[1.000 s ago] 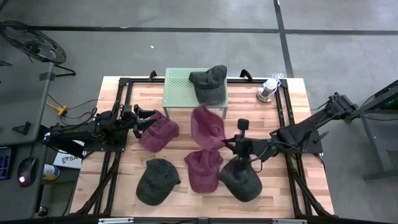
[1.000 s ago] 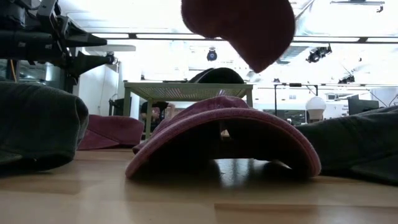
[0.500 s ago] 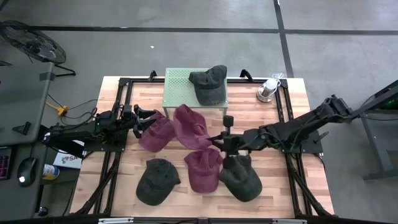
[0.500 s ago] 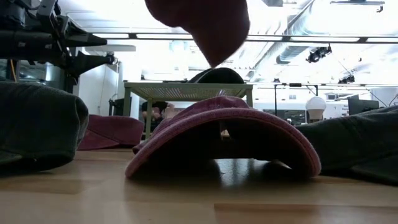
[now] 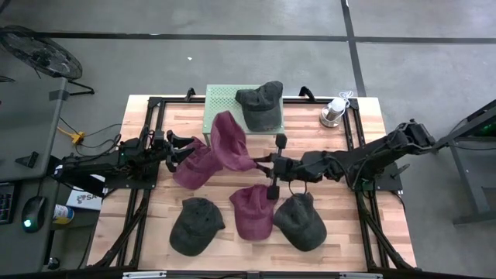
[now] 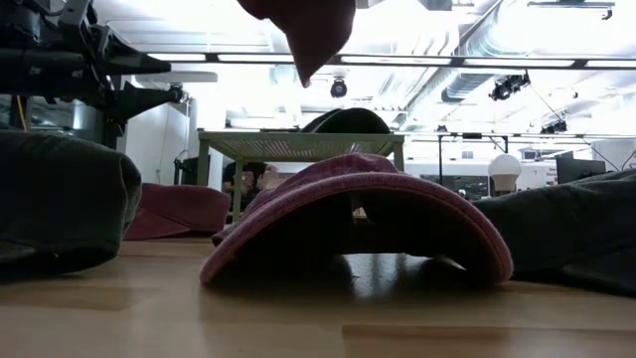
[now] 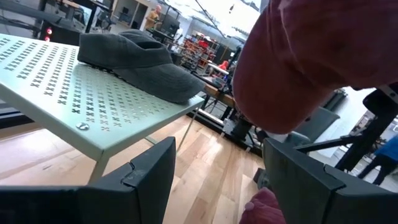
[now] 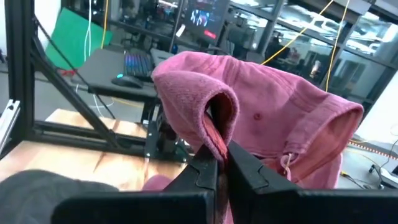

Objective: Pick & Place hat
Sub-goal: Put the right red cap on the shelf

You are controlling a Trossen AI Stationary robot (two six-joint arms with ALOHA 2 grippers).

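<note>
My right gripper (image 5: 262, 164) reaches in from the table's right and is shut on a maroon hat (image 5: 229, 142), carried in the air just near of the green perforated stand (image 5: 221, 108). That hat also shows at the top of the low view (image 6: 303, 25) and in the left wrist view (image 7: 317, 56). A dark grey hat (image 5: 260, 105) lies on the stand's top. My left gripper (image 5: 183, 149) waits open over another maroon hat (image 5: 198, 167), which lies on the table. My right gripper pinches a folded edge of the maroon hat's cloth (image 8: 214, 127) between its two fingers (image 8: 202, 168). The fingers come at it about level from the table's right. The hat is lifted clear of the table, and its crown bulges out beyond the fingertips toward the stand.
Three more hats lie near the table's near edge: a dark one (image 5: 196, 225), a maroon one (image 5: 253, 211) and a dark one (image 5: 301, 221). A silver lamp-like object (image 5: 333, 112) stands at the far right. Black frame rails (image 5: 151, 124) run along the table's sides.
My right gripper has carried the maroon hat toward the table's left and far edge, up toward the green stand, staying shut on it. The hat has risen and swung left in the low view. My left arm has kept still.
</note>
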